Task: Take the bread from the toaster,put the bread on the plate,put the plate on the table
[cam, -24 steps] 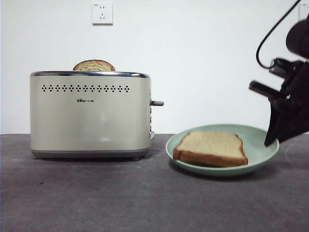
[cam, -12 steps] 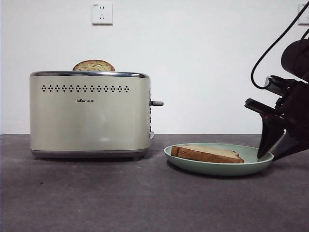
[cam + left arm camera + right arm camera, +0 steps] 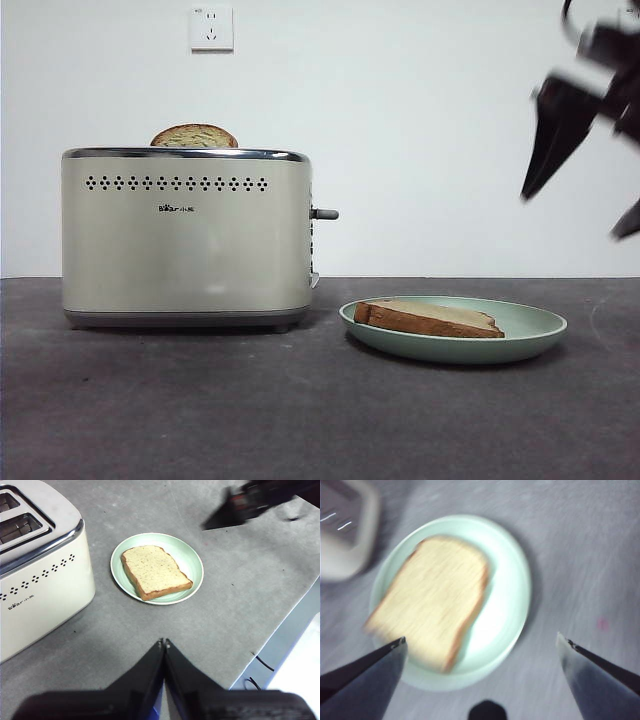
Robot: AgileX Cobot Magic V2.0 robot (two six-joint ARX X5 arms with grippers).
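Front view — we see the plate [image 3: 530, 335] flat on the worktop [image 3: 250, 400], the bread [image 3: 428, 318] on it.
Right tool [image 3: 482, 642] spread wide above, empty; left tool [image 3: 164, 642] pinched closed — empty.

A plain white wall [image 3: 420, 140] fills the background in the front view, evenly lit and bare apart from a white wall socket [image 3: 211, 27] at about 11 o'clock, near the top edge. Below it the dark grey matte worktop [image 3: 300, 410] spreads across the lower part, faintly scuffed. In the left wrist view, the worktop's edge [image 3: 280, 630] runs diagonally at 4 o'clock, with a thin black cable [image 3: 260, 661] beside it.
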